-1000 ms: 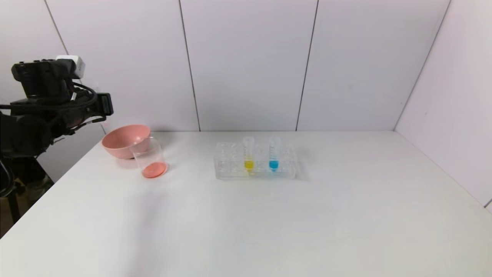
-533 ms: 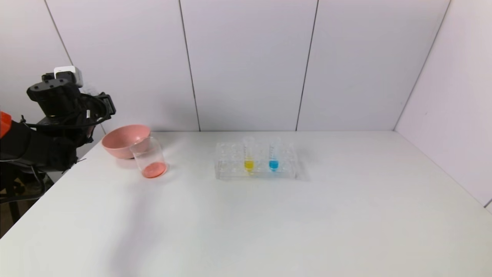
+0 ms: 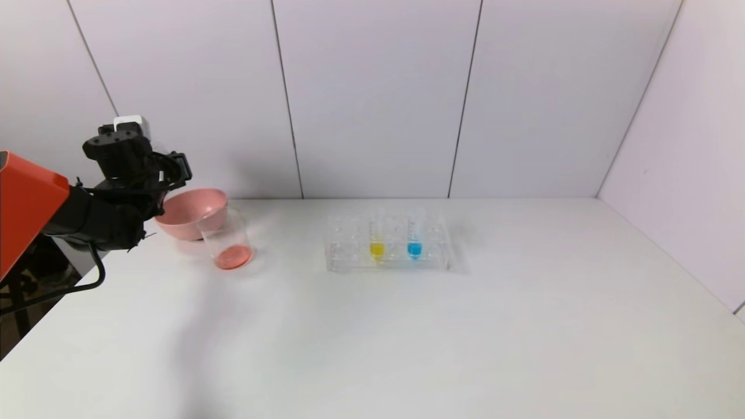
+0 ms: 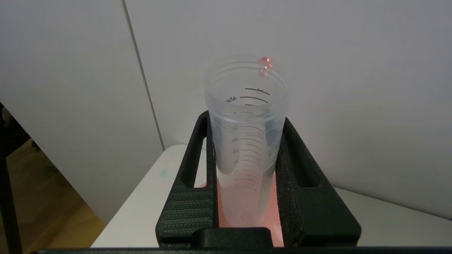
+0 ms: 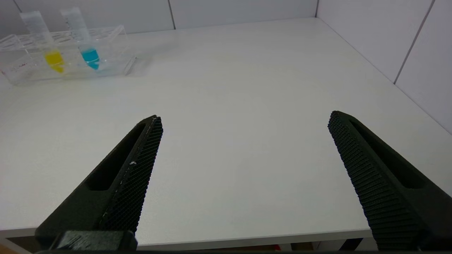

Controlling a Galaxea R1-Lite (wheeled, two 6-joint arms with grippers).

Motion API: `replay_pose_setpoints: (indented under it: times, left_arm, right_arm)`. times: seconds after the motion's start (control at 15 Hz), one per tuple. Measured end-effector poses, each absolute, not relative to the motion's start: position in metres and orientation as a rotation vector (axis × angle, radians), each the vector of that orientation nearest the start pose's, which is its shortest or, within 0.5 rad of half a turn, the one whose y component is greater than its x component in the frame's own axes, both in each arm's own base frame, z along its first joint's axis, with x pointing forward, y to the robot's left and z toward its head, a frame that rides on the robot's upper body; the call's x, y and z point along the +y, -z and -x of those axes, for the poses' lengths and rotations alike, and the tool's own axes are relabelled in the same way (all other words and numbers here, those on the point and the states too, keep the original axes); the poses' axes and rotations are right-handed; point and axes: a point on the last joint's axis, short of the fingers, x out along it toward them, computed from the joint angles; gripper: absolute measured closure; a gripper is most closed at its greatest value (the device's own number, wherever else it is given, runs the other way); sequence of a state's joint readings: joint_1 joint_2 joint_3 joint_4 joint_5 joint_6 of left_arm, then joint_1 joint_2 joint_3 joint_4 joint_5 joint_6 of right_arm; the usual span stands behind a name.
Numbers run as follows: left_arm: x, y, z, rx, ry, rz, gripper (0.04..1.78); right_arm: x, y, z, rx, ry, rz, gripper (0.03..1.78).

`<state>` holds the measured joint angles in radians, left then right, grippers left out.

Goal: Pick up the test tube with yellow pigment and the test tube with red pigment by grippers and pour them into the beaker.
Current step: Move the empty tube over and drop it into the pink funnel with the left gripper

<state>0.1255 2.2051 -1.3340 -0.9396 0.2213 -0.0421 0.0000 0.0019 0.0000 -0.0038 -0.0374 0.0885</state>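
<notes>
My left gripper [image 3: 172, 166] hangs over the table's left edge, just left of and above the pink bowl. It is shut on the test tube with red pigment [image 4: 247, 141], a clear graduated tube held between the jaws, with pinkish residue at its tip and a red drop on its rim. The beaker [image 3: 225, 238] stands in front of the bowl with red liquid on its bottom. The test tube with yellow pigment [image 3: 376, 237] stands in the clear rack [image 3: 349, 259]; it also shows in the right wrist view [image 5: 49, 53]. My right gripper [image 5: 243, 120] is open and empty above the table's near edge.
The pink bowl [image 3: 185, 210] sits at the back left, touching the beaker, and shows under the held tube [image 4: 277, 208]. A tube with blue liquid [image 3: 414, 237] stands in the rack beside the yellow one. Walls close the back and the right side.
My left arm has moved right and down from the left edge toward the pink bowl, with the tube in its jaws. Nothing on the table has moved.
</notes>
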Motion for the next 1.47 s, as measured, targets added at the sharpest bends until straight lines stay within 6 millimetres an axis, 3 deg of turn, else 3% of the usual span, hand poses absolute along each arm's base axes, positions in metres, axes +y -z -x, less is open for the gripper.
replay_pose_setpoints:
  times: [0.73,0.93,1.07,1.47]
  left_arm:
    - [0.062,-0.154,-0.447,-0.046,-0.345,0.059,1.35]
    - [0.062,-0.153,-0.446,-0.042,-0.343,0.059,1.27]
    - [0.061,-0.153,-0.446,-0.041,-0.340,0.059,1.11]
    - [0.061,-0.149,-0.448,-0.041,-0.335,0.059,0.24]
  right_arm:
    - [-0.001,-0.076,0.023,-0.004,0.037,-0.089,0.10]
    - [-0.001,-0.076,0.023,-0.004,0.037,-0.089,0.10]
    - [-0.001,-0.076,0.023,-0.004,0.037,-0.089,0.10]
    - [-0.001,-0.076,0.023,-0.004,0.038,-0.089,0.10]
